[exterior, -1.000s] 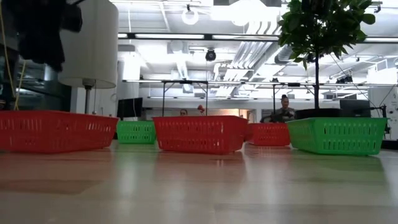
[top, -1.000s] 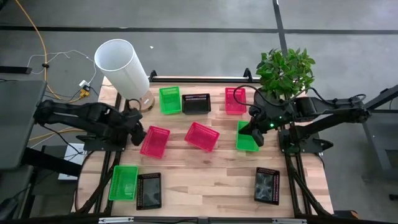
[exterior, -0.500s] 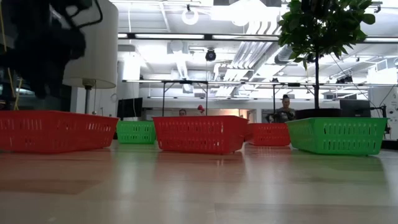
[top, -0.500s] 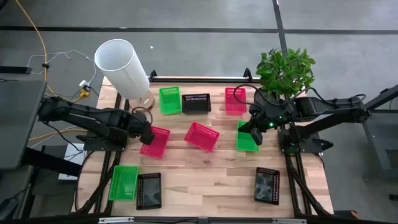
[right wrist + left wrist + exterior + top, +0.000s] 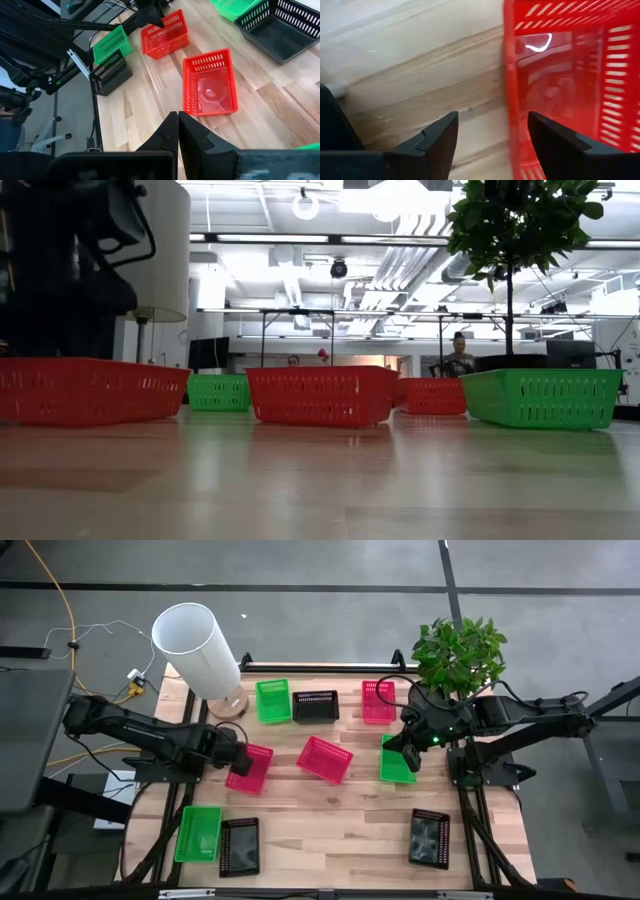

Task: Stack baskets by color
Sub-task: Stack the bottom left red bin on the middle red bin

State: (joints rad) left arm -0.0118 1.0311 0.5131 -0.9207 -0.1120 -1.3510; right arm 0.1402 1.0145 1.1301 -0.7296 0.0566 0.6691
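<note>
The left gripper (image 5: 238, 754) has moved down since a moment ago and now sits at the edge of a pink basket (image 5: 250, 767) on the left side of the table. Its two fingers (image 5: 432, 142) are spread wide, one on each side of the basket's wall (image 5: 512, 95), and they hold nothing yet.

The right gripper (image 5: 409, 757) has not moved. It rests over a green basket (image 5: 396, 762) near the plant (image 5: 460, 655), with its fingers (image 5: 172, 135) pressed tight together and nothing between them.

A second pink basket (image 5: 324, 758) lies in the middle of the table, a bit tilted. A third pink one (image 5: 378, 701) sits at the back, near a black basket (image 5: 315, 706) and a green basket (image 5: 273, 700). At the front, a green basket (image 5: 199, 834) and a black one (image 5: 240, 845) sit side by side. Another black basket (image 5: 429, 838) is at the front right.
</note>
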